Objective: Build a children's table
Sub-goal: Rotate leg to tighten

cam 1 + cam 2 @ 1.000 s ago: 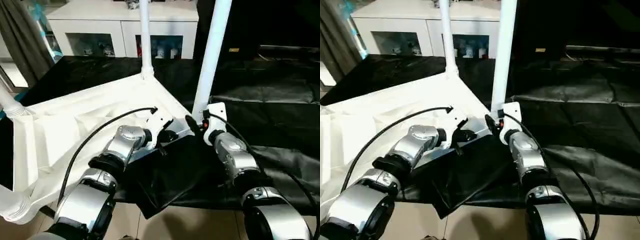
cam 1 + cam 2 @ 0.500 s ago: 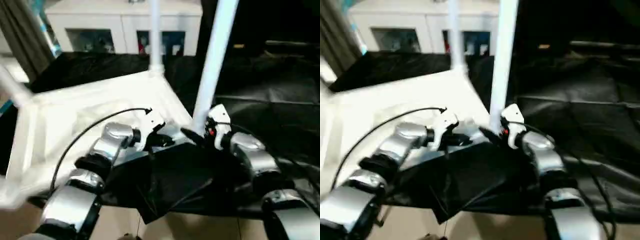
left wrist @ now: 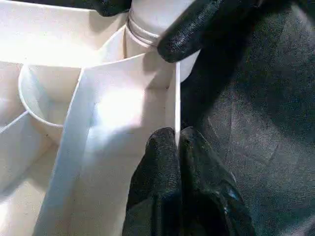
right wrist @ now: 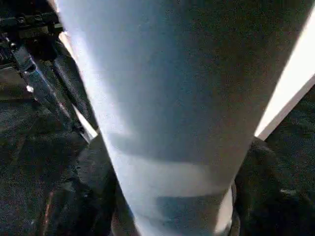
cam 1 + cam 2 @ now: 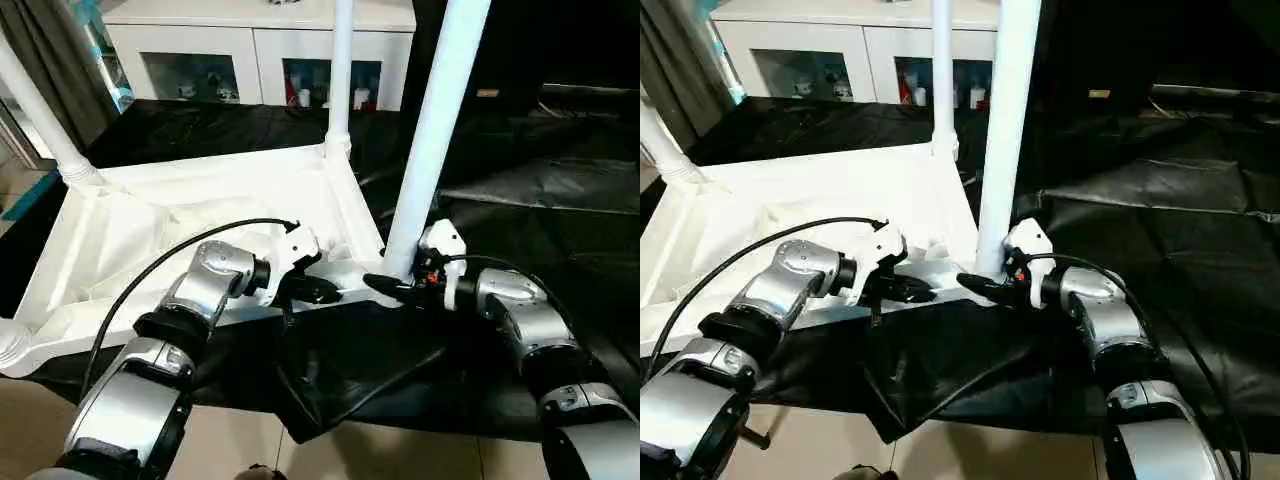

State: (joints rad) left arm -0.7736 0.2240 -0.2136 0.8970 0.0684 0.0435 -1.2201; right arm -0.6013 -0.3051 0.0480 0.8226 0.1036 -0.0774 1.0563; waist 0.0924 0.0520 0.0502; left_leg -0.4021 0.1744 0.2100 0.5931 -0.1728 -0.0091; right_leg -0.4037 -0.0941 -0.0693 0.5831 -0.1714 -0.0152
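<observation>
The children's table (image 5: pixel 180 215) is laid upside down on a black sheet (image 5: pixel 520 190), with its legs standing upward. The thin near rim of the table is pinched by the closed fingers of the left gripper (image 3: pixel 178 142). To the right, the base of the nearest leg (image 5: pixel 432 130) is enclosed by the spread fingers of the right gripper (image 5: pixel 385 286), close above the corner socket.
</observation>
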